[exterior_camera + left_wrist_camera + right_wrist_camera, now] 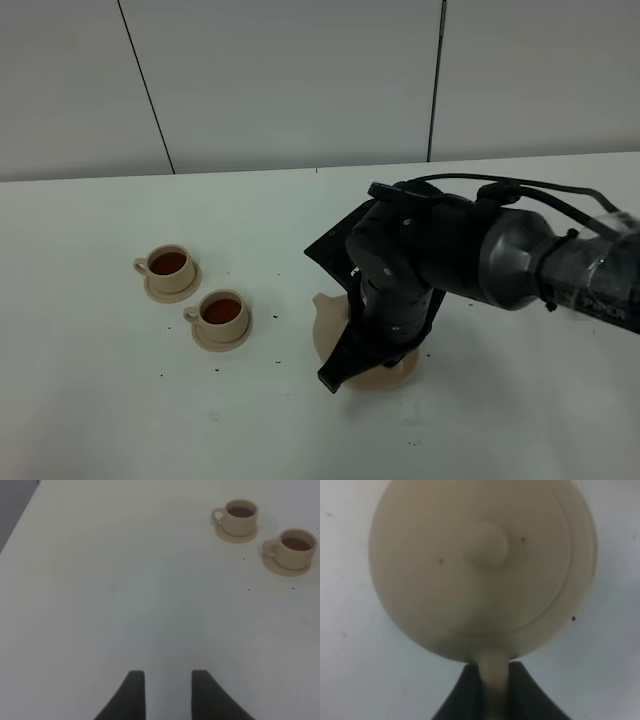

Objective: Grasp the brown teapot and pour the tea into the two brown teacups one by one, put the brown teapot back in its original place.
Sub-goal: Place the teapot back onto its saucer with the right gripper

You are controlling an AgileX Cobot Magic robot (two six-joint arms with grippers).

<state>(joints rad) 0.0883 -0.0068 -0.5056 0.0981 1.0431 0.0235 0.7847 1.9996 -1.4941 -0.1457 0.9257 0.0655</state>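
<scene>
The right tool (pixel 492 690) is clamped narrow on the loop handle of the squat beige-tan clay teapot (pixel 480 565), whose knobbed lid sits directly ahead of its fingers. In the high view the pot is mostly hidden under that arm. Two small beige clay teacups (pixel 168 264) (pixel 222 311), on saucers and holding dark tea, stand well apart from it on the white tabletop (pixel 100 400). The left tool (pixel 167 692) hangs empty, fingers parted, cups far ahead.
</scene>
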